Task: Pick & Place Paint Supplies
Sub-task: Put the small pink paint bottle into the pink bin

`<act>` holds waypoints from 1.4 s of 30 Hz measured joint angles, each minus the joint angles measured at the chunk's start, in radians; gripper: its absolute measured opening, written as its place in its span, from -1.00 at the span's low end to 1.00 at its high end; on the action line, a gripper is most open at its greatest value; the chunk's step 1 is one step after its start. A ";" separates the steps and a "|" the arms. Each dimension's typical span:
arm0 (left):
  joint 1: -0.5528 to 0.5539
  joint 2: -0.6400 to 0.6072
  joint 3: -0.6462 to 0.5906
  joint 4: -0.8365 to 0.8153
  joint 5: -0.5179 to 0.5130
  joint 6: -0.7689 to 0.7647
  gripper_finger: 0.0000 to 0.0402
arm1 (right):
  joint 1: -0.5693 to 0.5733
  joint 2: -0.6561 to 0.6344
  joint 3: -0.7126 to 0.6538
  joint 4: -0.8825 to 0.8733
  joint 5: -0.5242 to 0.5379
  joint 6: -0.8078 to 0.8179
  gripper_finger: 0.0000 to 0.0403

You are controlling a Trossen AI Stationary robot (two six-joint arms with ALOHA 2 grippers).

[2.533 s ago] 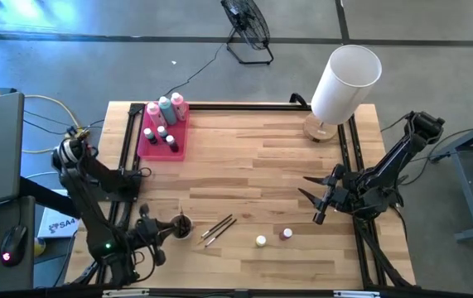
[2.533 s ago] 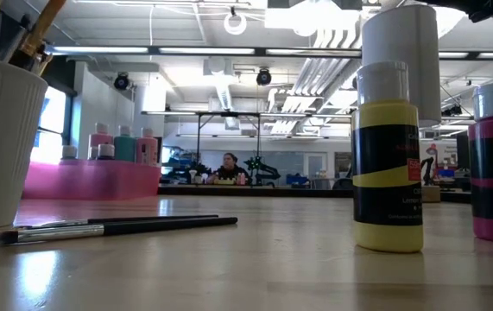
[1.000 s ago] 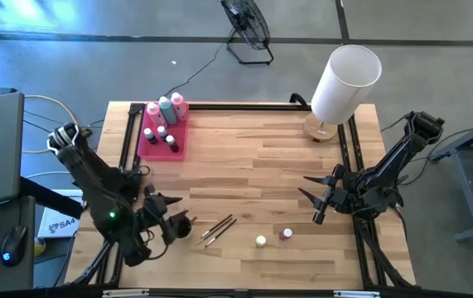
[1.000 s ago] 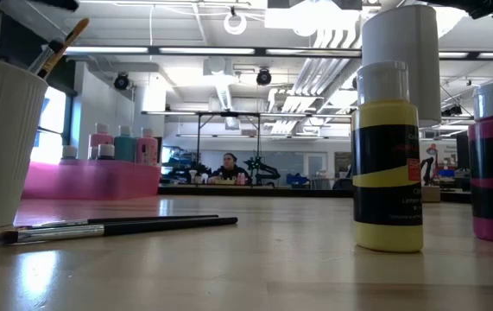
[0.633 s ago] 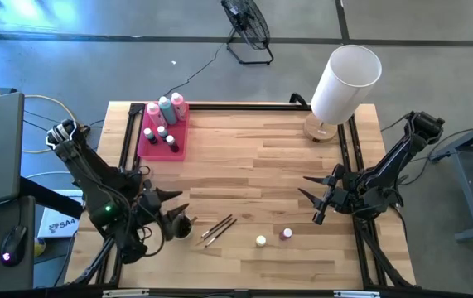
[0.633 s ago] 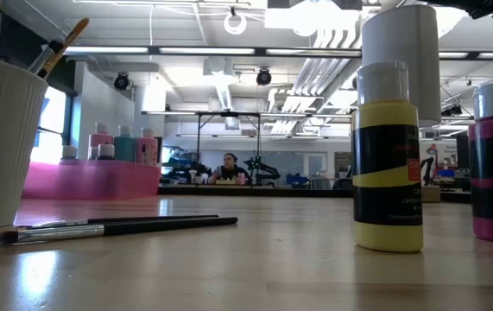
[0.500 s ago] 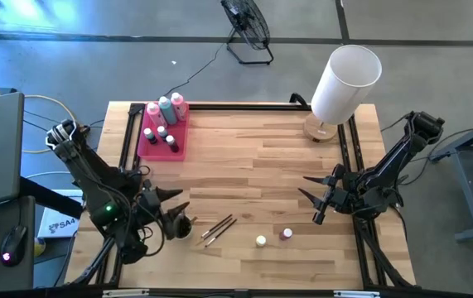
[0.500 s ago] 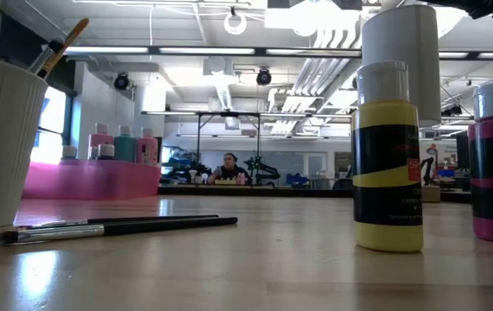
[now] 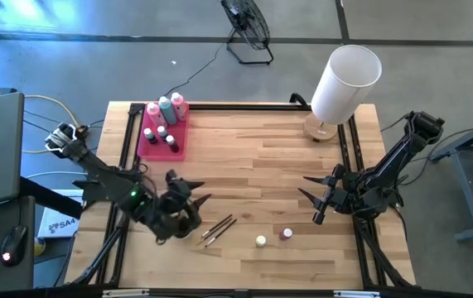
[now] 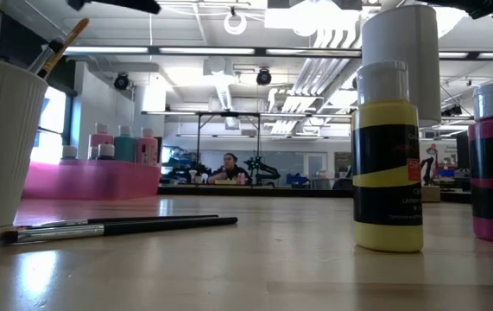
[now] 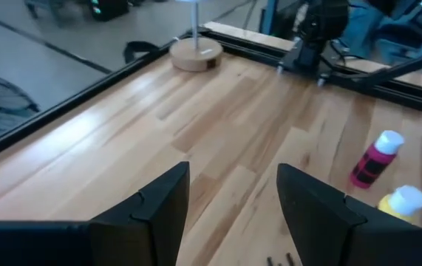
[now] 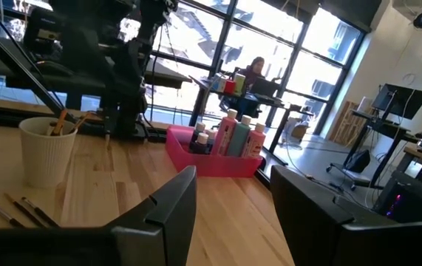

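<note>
Left gripper [image 9: 193, 201], spread and empty, lower left of the high view; likely next: descend squarely over 3 thin dark-handled brushes [image 9: 218, 229], pinch mid-handle.

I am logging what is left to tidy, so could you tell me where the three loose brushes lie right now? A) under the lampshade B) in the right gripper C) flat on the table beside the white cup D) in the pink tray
C: the three loose brushes lie flat on the bare wood, just beside the white cup, and no gripper touches them.
</note>
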 joint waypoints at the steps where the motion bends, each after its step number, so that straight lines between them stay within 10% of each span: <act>1: 0.016 0.000 0.000 0.029 0.021 0.033 0.00 | 0.000 0.000 0.000 -0.001 0.000 0.000 -0.17; 42: 0.076 -0.001 0.000 0.168 0.097 0.235 0.00 | 0.000 0.000 0.000 -0.027 0.000 0.003 -0.17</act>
